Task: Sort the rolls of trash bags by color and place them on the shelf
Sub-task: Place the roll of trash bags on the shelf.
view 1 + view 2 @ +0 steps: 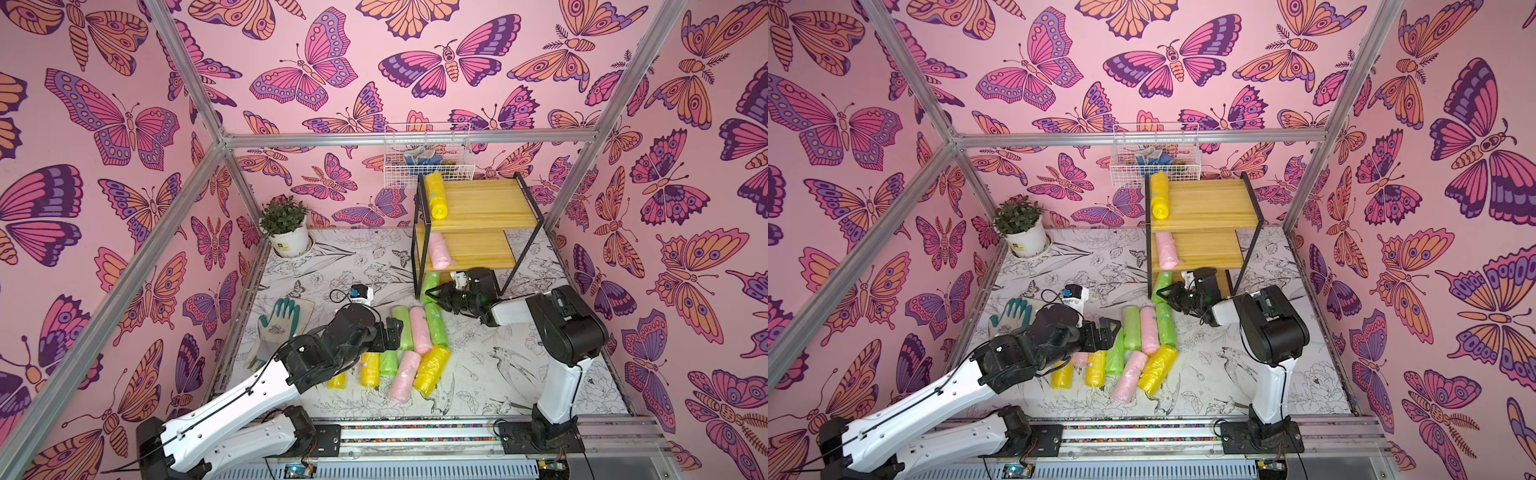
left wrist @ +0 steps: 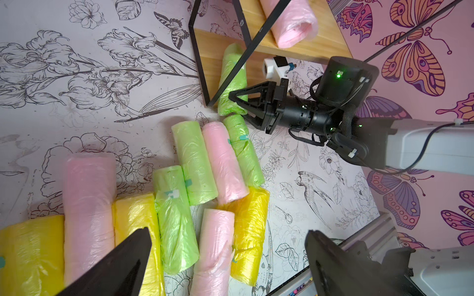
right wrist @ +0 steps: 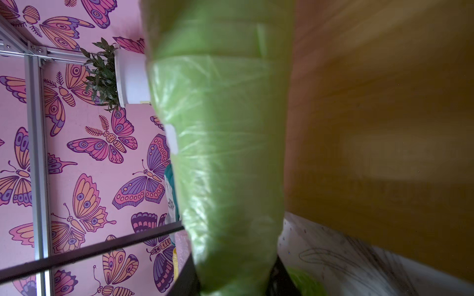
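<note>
**Left wrist view: green roll landing on the bottom board**

Best angle on it by far. The right end effector (image 2: 237, 105) has its jaws either side of a green roll (image 2: 232, 77). That roll lies on the bottom board (image 2: 209, 59) of the shelf (image 1: 482, 203), with its near end poking just past the front edge. I can't tell whether the jaws are clamping it or letting go. The left end effector (image 2: 227, 232) hangs wide open over the loose pile, holding nothing.

My take on doing this bit well: nudge the roll further in so it's fully on the wood, open the jaws properly, then back out straight – the film looks soft and snaggy, and that slanted black frame bar (image 2: 246, 51) is right there. Keeping the roll tight to the side would leave room for three more greens.

Count: the shelf has one of each – yellow roll (image 1: 435, 195) up top, pink roll (image 1: 439, 249) in the middle, the green one below. On the worktop (image 1: 519, 374) there are three yellow, three pink and three green. Twelve total, four per colour.
</note>
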Controlling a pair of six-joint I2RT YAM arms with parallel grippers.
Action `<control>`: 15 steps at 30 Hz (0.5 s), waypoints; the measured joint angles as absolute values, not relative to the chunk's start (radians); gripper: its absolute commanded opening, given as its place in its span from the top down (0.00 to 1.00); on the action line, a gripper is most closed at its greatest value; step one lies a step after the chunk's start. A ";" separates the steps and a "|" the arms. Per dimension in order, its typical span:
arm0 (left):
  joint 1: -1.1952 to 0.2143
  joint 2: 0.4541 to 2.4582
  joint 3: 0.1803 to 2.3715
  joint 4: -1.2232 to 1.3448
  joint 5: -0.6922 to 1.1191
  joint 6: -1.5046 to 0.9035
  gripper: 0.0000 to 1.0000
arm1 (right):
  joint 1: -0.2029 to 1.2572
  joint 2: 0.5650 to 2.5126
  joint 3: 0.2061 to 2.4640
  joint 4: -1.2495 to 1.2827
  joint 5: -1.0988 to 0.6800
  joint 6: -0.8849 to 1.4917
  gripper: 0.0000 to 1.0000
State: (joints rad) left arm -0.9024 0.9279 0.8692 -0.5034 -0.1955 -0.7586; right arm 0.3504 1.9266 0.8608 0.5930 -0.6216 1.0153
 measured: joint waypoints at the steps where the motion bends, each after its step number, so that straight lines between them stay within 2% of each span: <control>1: -0.901 0.928 0.869 -0.503 -0.196 -0.759 0.00 | 0.348 1.927 0.869 0.585 -0.622 1.007 0.51; 8: -0.897 0.928 0.869 -0.505 -0.195 -0.759 0.00 | 0.329 1.926 0.888 0.557 -0.622 0.970 0.28; 15: -0.896 0.929 0.869 -0.505 -0.195 -0.759 0.00 | 0.327 1.894 0.888 0.478 -0.621 0.934 0.26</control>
